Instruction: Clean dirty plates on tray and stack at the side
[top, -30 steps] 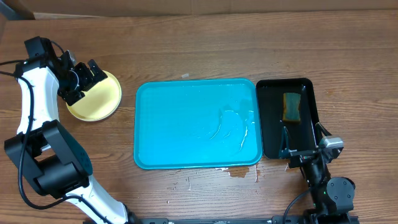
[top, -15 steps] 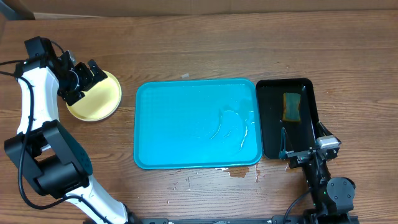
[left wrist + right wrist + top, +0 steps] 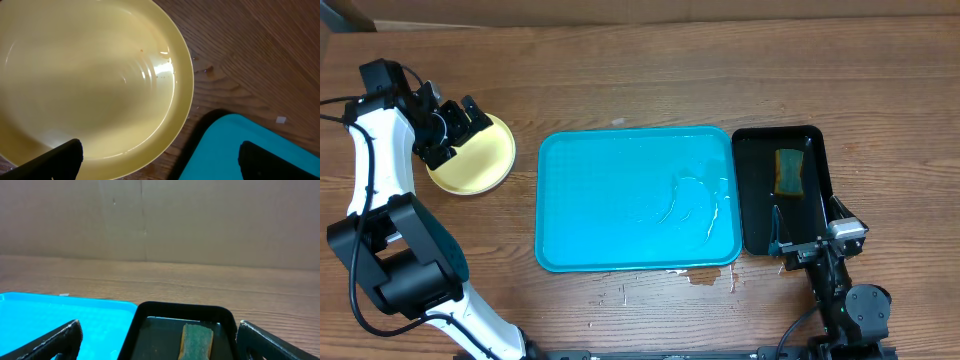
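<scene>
Left end effector spread wide above the pale yellow plate. I see the plate on the worktop, left of the turquoise tray. Right end effector also spread, at the black tray's near end.

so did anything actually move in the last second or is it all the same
Only the right end effector moved, turning slightly in place by the narrow black plastic tray, its jaws open. Nothing was gripped or released. The left end effector stays open over the pale yellow-green round plate. The large turquoise plastic tray and the green-and-yellow sponge have not moved.
</scene>
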You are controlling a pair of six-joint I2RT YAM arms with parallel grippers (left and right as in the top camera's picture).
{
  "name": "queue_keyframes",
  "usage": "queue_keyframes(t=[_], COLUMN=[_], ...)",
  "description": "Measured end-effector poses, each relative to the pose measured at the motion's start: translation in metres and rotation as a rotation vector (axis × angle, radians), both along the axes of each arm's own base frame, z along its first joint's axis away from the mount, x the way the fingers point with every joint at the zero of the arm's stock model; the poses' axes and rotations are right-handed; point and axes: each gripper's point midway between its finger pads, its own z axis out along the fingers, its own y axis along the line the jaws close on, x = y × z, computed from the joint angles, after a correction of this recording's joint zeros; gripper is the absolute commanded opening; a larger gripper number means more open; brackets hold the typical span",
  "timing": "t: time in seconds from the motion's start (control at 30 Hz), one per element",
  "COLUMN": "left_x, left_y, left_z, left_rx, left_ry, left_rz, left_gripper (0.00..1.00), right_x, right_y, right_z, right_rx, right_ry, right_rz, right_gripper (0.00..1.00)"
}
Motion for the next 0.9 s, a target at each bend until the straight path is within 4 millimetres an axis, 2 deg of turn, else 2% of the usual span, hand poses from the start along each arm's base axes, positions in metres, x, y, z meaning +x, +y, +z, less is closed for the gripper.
queue_keyframes(t=[0.43, 0.53, 0.63, 0.77, 0.8, 0.9], left_x=[0.000, 0.000, 0.001, -0.002, -0.006, -0.020], left_y=[-0.001, -0.005, -0.017, -0.044, -0.053, -0.073], left_z=[0.000, 0.006, 0.033, 0.101, 0.123, 0.173], left_rx=[0.009, 0.026, 0.060, 0.119, 0.136, 0.170], left_ry=[0.003, -0.005, -0.061, -0.214, -0.267, -0.388], left_rz=[-0.004, -0.013, -0.038, -0.091, -0.107, -0.140], left_gripper=[1.00, 1.00, 1.00, 1.00, 1.00, 1.00], right_x=[0.000, 0.000, 0.000, 0.000, 0.000, 0.000], right_y=[0.000, 0.000, 0.000, 0.000, 0.000, 0.000], right_z=[0.000, 0.000, 0.000, 0.000, 0.000, 0.000], right_rx=[0.000, -0.001, 0.000, 0.000, 0.000, 0.000], right_ry=[0.000, -0.001, 0.000, 0.000, 0.001, 0.000], right_rz=[0.000, 0.000, 0.000, 0.000, 0.000, 0.000], right_gripper=[1.00, 1.00, 1.00, 1.00, 1.00, 1.00])
